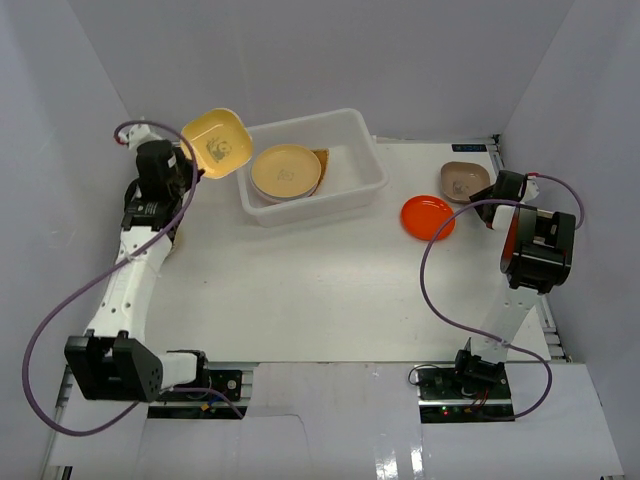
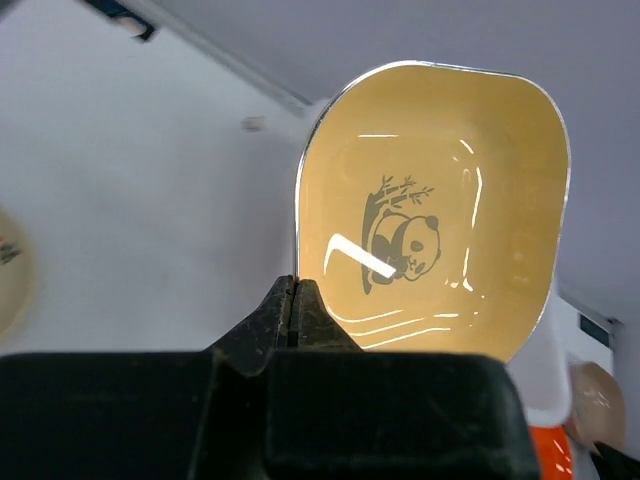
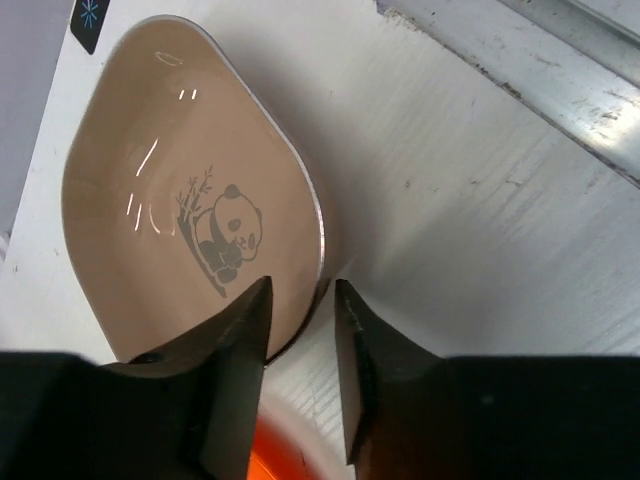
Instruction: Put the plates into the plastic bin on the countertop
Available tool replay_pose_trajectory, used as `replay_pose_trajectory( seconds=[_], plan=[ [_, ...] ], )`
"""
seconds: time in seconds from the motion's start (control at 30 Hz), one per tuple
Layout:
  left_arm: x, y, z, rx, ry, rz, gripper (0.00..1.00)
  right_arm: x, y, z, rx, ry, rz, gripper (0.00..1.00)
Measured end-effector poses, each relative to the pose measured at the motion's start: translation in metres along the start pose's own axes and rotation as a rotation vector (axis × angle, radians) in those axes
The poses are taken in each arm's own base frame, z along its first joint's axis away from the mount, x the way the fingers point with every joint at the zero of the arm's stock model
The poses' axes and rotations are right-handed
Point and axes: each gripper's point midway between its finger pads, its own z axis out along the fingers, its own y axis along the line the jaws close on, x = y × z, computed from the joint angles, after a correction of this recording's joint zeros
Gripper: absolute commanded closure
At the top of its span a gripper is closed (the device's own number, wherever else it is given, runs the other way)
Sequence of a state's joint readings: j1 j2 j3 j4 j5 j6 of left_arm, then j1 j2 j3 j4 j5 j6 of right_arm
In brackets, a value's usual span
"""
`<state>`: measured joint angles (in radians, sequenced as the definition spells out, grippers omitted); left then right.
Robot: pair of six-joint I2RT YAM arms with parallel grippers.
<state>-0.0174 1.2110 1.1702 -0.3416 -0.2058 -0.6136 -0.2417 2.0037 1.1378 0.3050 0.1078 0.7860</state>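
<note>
The plastic bin [image 1: 350, 172] sits at the back of the tabletop [image 1: 300, 290]. Inside lies a tan round plate [image 1: 286, 170] on others, mostly hidden, beside the edge of a woven tray [image 1: 322, 157]. The left jaws pinch a yellow panda plate [image 2: 440, 200], held up beside the bin. The right jaws, slightly apart, straddle the rim of a brown panda plate [image 3: 180, 200].

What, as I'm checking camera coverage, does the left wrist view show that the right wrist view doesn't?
Only the left wrist view: the yellow panda plate, pinched at its rim by the shut left gripper, and a corner of the plastic bin. Only the right wrist view: the open right gripper, a finger on each side of the brown panda plate's rim, and a metal rail. Both: that brown plate and the red-orange plate, tiny in the left view's lower right corner, plus the white countertop.
</note>
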Motion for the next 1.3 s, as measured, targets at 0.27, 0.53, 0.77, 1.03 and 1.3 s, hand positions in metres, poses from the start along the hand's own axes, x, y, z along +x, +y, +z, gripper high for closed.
replay_pose_trajectory(
  seconds=[0.27,0.53,0.77,1.03,1.3],
  plan=[
    [0.051,-0.148,0.053,0.298,0.156,0.115,1.0,0.001,0.003,0.001,-0.018,-0.004,0.038,0.92],
    [0.139,-0.143,0.139,0.237,0.347,0.166,1.0,-0.016,0.022,-0.042,-0.114,-0.081,0.093,0.92],
    [0.181,-0.12,0.156,0.17,0.455,0.202,0.97,-0.059,0.106,-0.103,-0.352,-0.203,0.062,0.92],
    [0.181,-0.113,0.156,0.159,0.462,0.228,0.11,0.006,0.259,-0.172,-0.67,-0.129,-0.148,0.92],
    [0.128,-0.096,0.11,0.153,0.368,0.192,0.07,0.1,0.344,-0.195,-0.786,0.003,-0.224,0.92]
  ],
)
